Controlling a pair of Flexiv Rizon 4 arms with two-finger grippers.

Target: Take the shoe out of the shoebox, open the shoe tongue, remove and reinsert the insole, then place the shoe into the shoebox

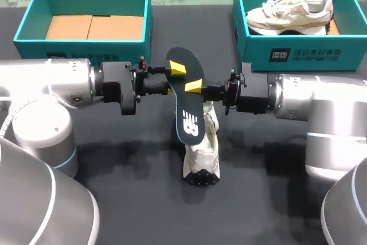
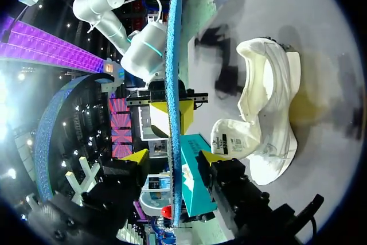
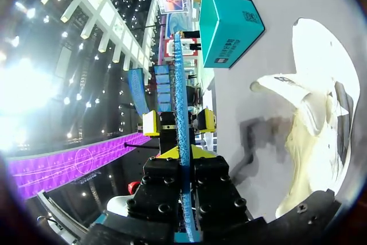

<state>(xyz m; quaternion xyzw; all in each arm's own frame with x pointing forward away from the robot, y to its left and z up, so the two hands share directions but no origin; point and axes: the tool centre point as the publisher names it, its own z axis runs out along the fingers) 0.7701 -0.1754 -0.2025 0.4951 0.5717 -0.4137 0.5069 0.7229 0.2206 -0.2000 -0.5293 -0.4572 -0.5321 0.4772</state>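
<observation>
The dark worktop (image 1: 137, 199) is carrying everything. The left arm (image 1: 51, 84) and the right arm (image 1: 309, 101) are coming in level from opposite sides and meeting at its middle, wrists pointing at each other. Along the far edge, the empty shoebox (image 1: 86, 47) is sitting on the left arm's side and the second shoebox (image 1: 298, 55), with another shoe (image 1: 289, 12) in it, on the right arm's side.

The shoe (image 1: 202, 156) is lying on the worktop directly under the two hands, its long axis running from the robot toward the boxes. In the wrist views its mouth is gaping and its tongue is folded back.

The insole (image 1: 186, 98) is hanging in the air above the shoe. Its broad printed face is turned up and its long axis is nearly in line with the shoe's. From above, its near end is overlapping the shoe.

The right hand (image 1: 194, 87) is clenching the insole at mid-length, fingers pressing it from both faces. The left hand (image 1: 176, 70) is straddling the same stretch from the other edge. Its yellow tips are standing clear of both faces, so it is released.

Judging from this, the insole is out and reinsertion is still to come. The coming move is turning on closing the left hand on the insole, and the right hand alone is carrying it.
</observation>
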